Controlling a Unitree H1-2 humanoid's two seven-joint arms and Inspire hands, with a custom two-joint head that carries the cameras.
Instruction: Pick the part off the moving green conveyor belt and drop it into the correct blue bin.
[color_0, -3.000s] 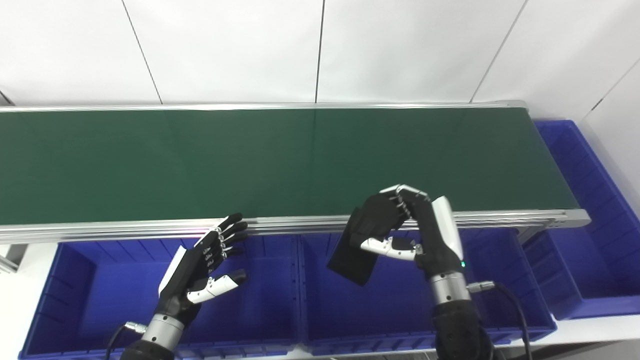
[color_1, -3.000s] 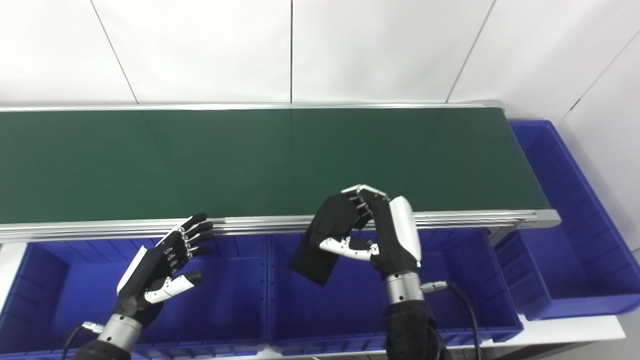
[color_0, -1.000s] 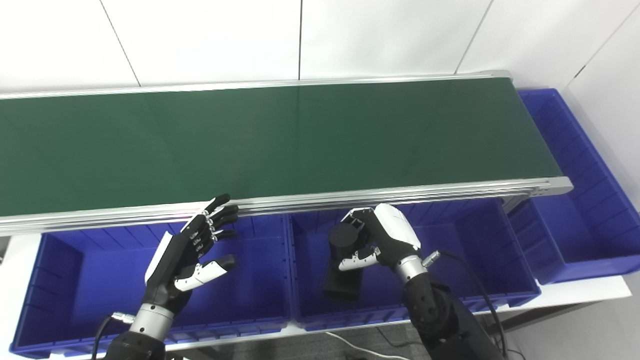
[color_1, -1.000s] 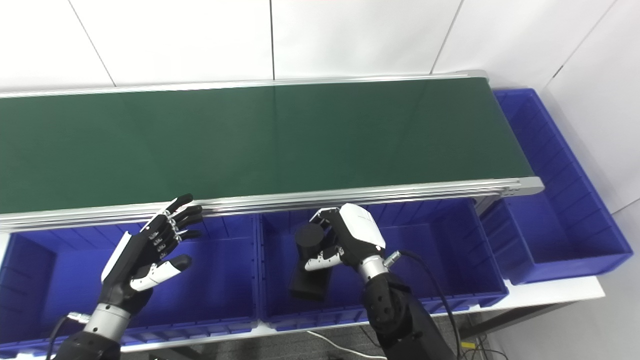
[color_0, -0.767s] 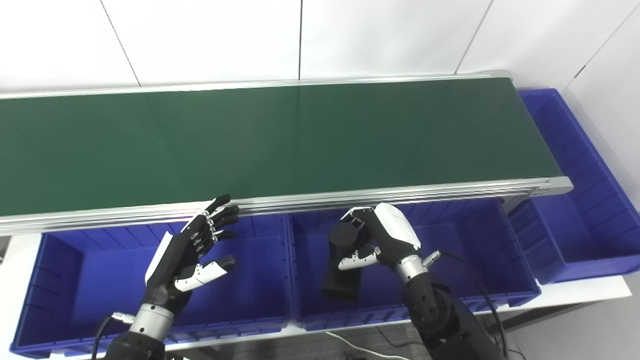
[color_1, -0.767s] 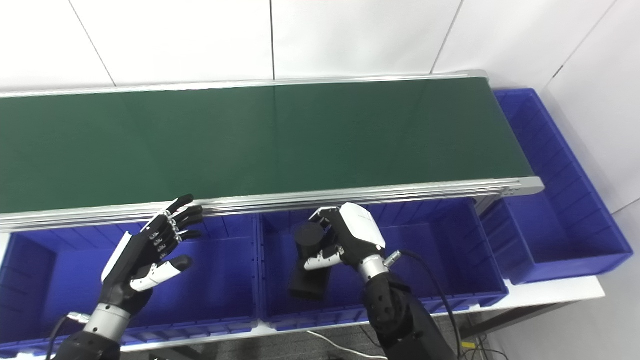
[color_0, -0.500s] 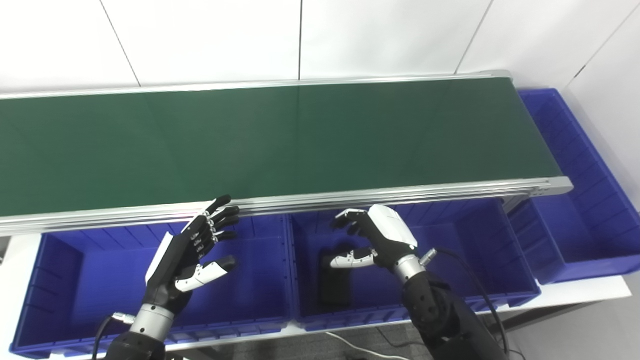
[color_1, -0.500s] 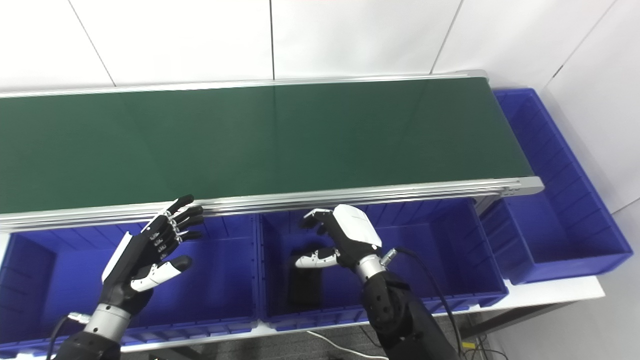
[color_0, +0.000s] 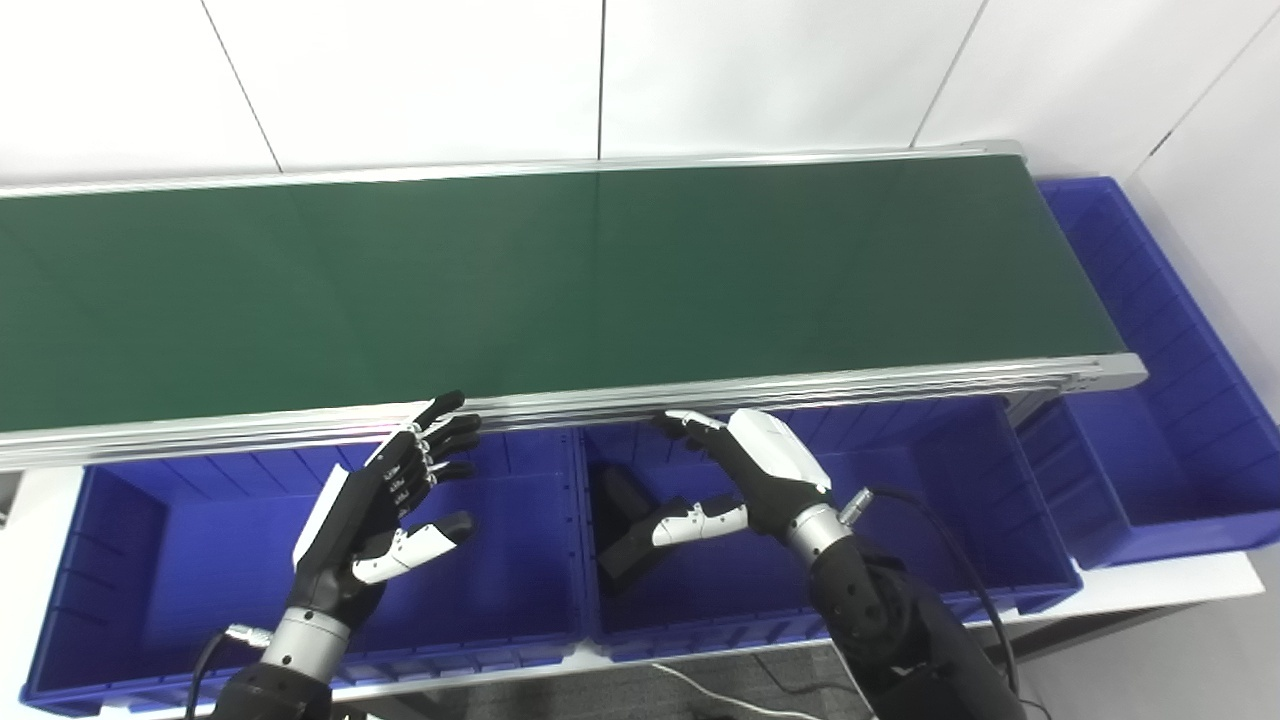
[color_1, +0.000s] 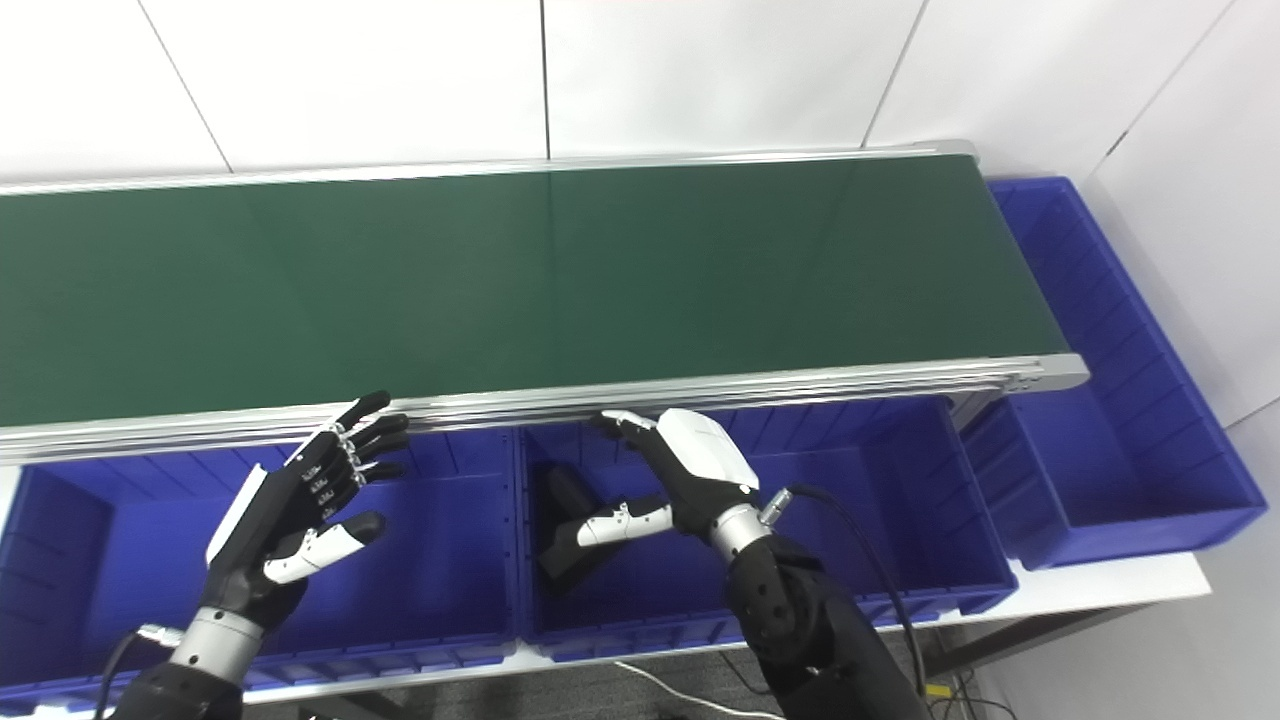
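Black part (color_0: 628, 525) is lying in the middle blue bin (color_0: 960, 510) under the right hand (color_0: 745, 480), which is hovering spread and empty, left hand (color_0: 385, 500) likewise splayed holding nothing, conveyor belt (color_0: 560, 280) bare beyond; risk: lifting fingers clipping the belt's rail.

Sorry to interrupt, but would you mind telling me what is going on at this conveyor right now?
The robot is sorting parts from the green belt into blue bins. A black part lies in the middle bin, at its left end. The right hand is open above that bin, holding nothing. The left hand hangs open over the left bin. No part shows on the belt.
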